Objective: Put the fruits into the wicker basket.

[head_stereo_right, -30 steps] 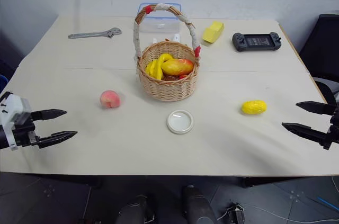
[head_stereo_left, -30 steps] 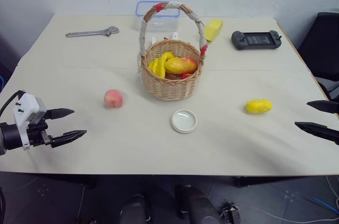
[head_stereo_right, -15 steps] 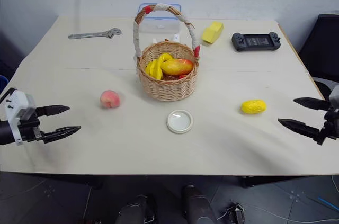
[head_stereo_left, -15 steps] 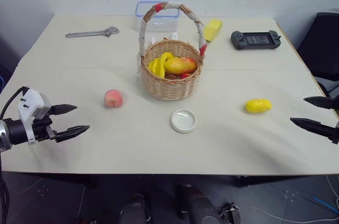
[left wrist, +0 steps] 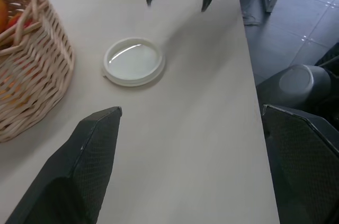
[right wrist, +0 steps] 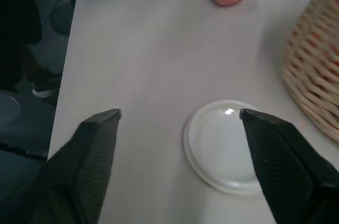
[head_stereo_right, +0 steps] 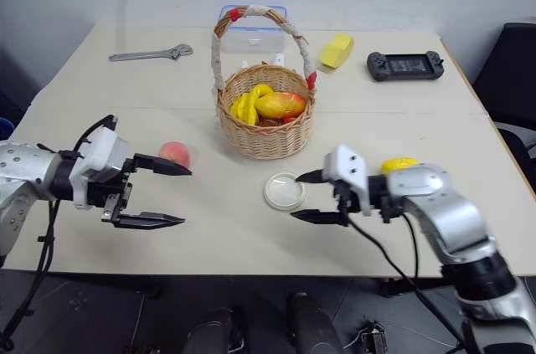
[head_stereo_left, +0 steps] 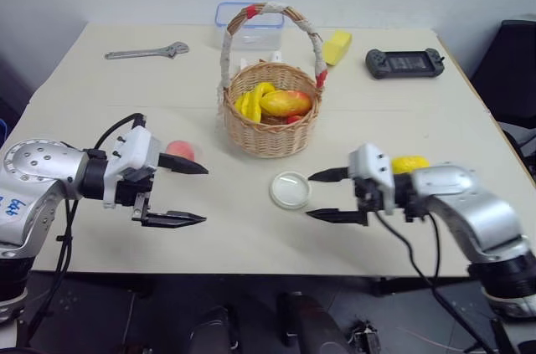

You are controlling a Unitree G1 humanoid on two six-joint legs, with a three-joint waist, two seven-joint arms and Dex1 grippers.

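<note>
1. Left arm: blue handwritten marks on its silver shell, not legible.
2. Left gripper [head_stereo_left: 191, 193] hangs over the near-left part of the bench [head_stereo_left: 100, 120], pointing toward the middle. Fingers [head_stereo_left: 172, 219] spread wide, nothing between them.
3. Wrench [head_stereo_left: 146, 52] lies at the far-left of the bench, well apart from everything else.
4. Peach [head_stereo_left: 179, 150] sits on the bench just behind the left gripper's upper finger, left of the wicker basket [head_stereo_left: 270, 128]. Not touched.
5. Wicker basket is centre-far, upright, arched handle wrapped in whitish cord with red tape. Already holds yellow and orange-red fruit.
6. Clear blue-rimmed box [head_stereo_left: 248, 19] stands right behind the basket.
7. White round dish [head_stereo_left: 291, 190] lies on the bench in front of the basket, between the two grippers.
8. Right gripper [head_stereo_left: 322, 195] is just right of the dish, pointing left at it. Fingers [head_stereo_left: 335, 216] parted, empty.
9. Yellow sponge block [head_stereo_left: 337, 46] at far right of the basket.
10. Yellow lemon-like fruit [head_stereo_left: 410, 164] sits on the bench behind the right wrist, partly hidden by it.
11. Black game controller [head_stereo_left: 404, 62] at far right. No readable branding.
</note>
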